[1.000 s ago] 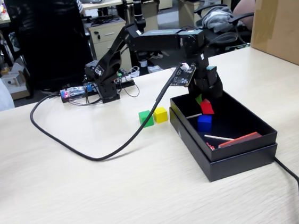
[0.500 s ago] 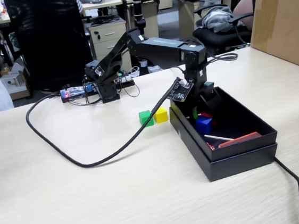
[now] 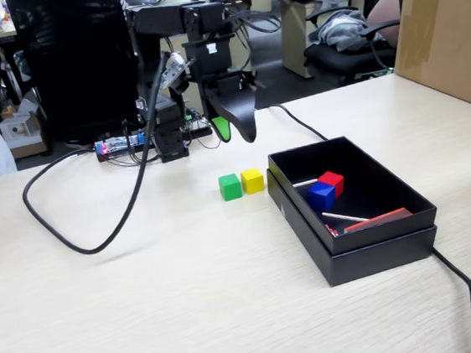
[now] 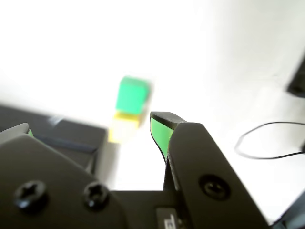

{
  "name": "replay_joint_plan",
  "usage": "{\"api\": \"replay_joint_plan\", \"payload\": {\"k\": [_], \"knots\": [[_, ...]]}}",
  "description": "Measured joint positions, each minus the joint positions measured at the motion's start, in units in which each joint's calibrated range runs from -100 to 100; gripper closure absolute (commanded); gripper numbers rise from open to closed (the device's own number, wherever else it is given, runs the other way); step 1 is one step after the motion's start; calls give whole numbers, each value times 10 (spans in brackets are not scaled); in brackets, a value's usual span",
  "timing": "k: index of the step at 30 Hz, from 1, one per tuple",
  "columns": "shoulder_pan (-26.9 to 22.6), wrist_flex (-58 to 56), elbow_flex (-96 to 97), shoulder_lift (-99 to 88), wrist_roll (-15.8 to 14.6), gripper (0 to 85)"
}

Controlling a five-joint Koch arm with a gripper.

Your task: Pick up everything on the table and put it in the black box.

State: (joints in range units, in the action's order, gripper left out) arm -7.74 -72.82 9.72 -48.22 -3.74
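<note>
In the fixed view my gripper hangs open and empty, high above the table, behind the green cube and the yellow cube. These two sit side by side, touching, just left of the black box. Inside the box lie the red cube and the blue cube, close together. The wrist view looks down between my spread jaws at the blurred green cube, with the yellow cube below it and a corner of the black box at left. Nothing is held in the gripper.
A thick black cable loops over the table's left half, and another cable runs off the box's front right corner. A large brown carton stands at the right. A thin stick and a flat red piece lie in the box.
The arm has risen out of the black box and swung left and back. The red cube, held over the box a second ago, now lies inside beside the blue cube.
</note>
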Motion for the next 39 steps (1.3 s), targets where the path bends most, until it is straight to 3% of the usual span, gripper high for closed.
{"api": "replay_joint_plan", "payload": {"k": [13, 23, 39], "knots": [[3, 128, 226, -53, -18, 364], [-3, 139, 228, -43, -32, 368], [-4, 172, 172, 183, -55, 387]]}}
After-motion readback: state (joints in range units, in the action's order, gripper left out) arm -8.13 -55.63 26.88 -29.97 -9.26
